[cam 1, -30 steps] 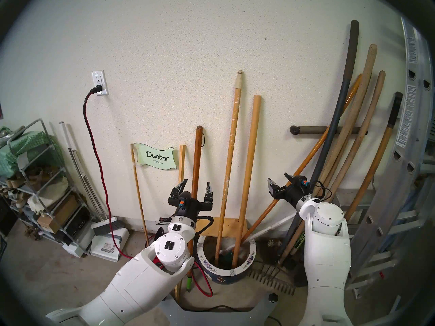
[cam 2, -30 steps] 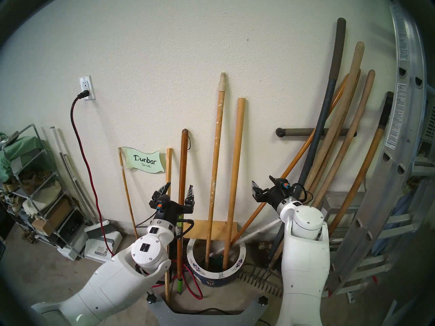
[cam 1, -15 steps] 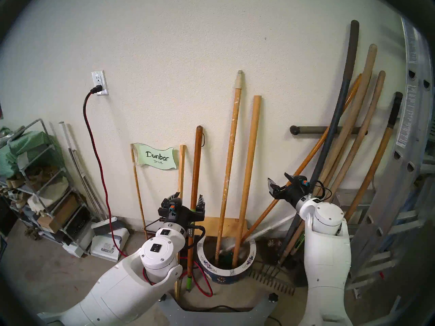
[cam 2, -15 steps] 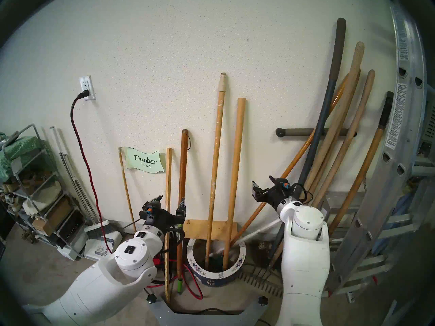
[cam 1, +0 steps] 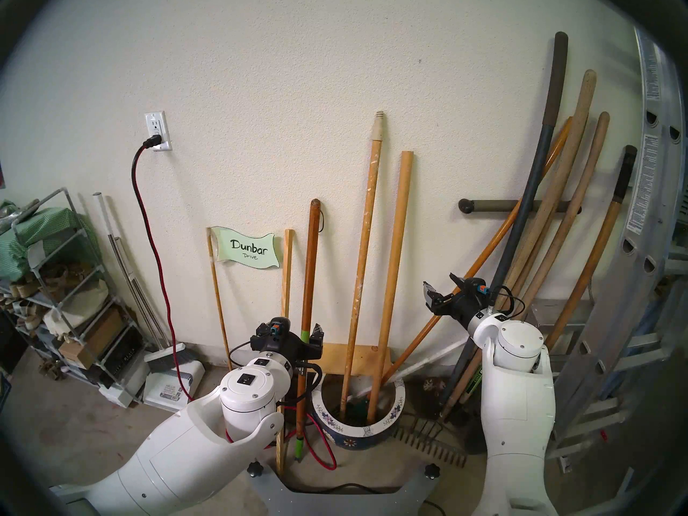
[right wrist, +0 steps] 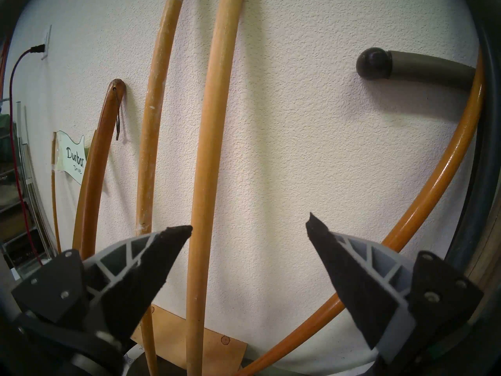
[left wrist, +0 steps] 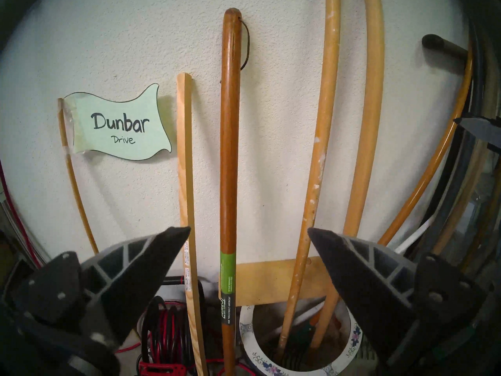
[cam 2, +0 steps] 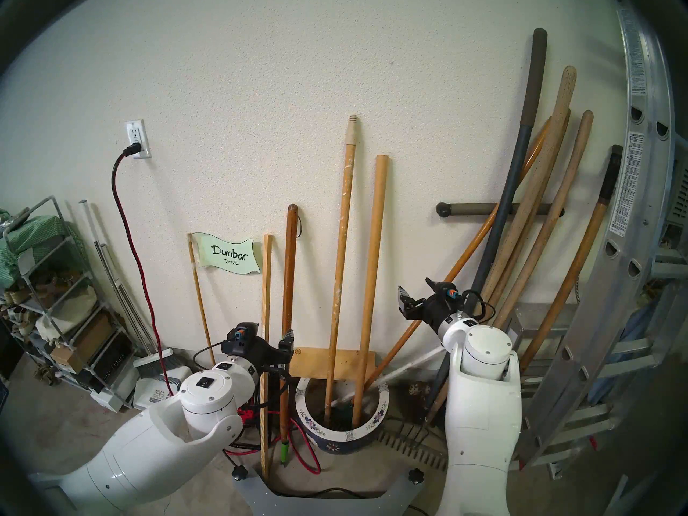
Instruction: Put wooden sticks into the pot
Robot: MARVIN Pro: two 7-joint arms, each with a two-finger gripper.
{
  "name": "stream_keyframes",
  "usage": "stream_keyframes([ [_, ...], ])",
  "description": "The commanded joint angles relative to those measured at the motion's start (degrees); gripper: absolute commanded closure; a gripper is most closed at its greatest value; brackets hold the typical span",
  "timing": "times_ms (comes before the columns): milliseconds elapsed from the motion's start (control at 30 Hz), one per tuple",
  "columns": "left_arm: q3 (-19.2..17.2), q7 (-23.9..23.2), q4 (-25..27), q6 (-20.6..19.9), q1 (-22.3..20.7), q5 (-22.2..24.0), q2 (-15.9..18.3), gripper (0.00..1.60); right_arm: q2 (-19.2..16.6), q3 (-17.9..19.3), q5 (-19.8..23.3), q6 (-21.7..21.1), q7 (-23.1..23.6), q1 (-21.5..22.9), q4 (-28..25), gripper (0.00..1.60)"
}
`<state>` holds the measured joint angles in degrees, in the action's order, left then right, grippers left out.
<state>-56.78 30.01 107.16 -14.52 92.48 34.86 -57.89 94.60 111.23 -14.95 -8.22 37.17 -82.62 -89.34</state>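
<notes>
The blue pot (cam 1: pixel 372 427) with a white flowered rim (left wrist: pixel 250 340) stands on the floor against the wall. A paint-flecked stick (cam 1: pixel 363 262) and a plain pale dowel (cam 1: pixel 394 262) stand in it. Left of the pot, the dark red-brown stick (cam 1: pixel 309 273) with a cord loop and green label (left wrist: pixel 227 267) rests on the floor against the wall. My left gripper (cam 1: pixel 294 332) is open, and this stick (left wrist: pixel 230 150) rises beyond its fingertips, untouched. Higher on the right, my right gripper (cam 1: pixel 441 286) is open and empty.
A thin pale slat (left wrist: pixel 185 177) stands right by my left fingertip, next to a "Dunbar Drive" flag (cam 1: pixel 249 252). A wooden plank (cam 1: pixel 357 359) is behind the pot. Tool handles (cam 1: pixel 558 225), a ladder (cam 1: pixel 640 280) and a rake (cam 1: pixel 428 448) crowd the right; a red-black cord (cam 1: pixel 149 225) and shelf rack (cam 1: pixel 56 280) the left.
My left gripper has come down along the dark red-brown stick to its green label and shifted slightly left, staying open. The right arm has not moved.
</notes>
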Motion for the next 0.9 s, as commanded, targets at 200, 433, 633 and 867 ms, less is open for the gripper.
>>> stream_keyframes([
  [200, 0.07, -3.55, -4.85, 0.65, -3.71, 1.06, -1.42, 0.00, 0.10, -0.15, 0.11, 0.11, 0.11, 0.06, -0.24, 0.00],
  [433, 0.68, -5.02, -8.35, 1.02, -6.01, 0.96, -2.80, 0.00, 0.09, -0.16, 0.12, 0.11, 0.10, 0.06, -0.24, 0.00],
  [633, 1.47, -6.84, -11.44, 2.00, -7.57, 0.92, -3.43, 0.00, 0.09, -0.16, 0.12, 0.11, 0.10, 0.06, -0.24, 0.00],
  [867, 2.02, -7.57, -13.55, 2.13, -8.91, 1.08, -3.85, 0.00, 0.09, -0.16, 0.13, 0.11, 0.10, 0.06, -0.24, 0.00],
])
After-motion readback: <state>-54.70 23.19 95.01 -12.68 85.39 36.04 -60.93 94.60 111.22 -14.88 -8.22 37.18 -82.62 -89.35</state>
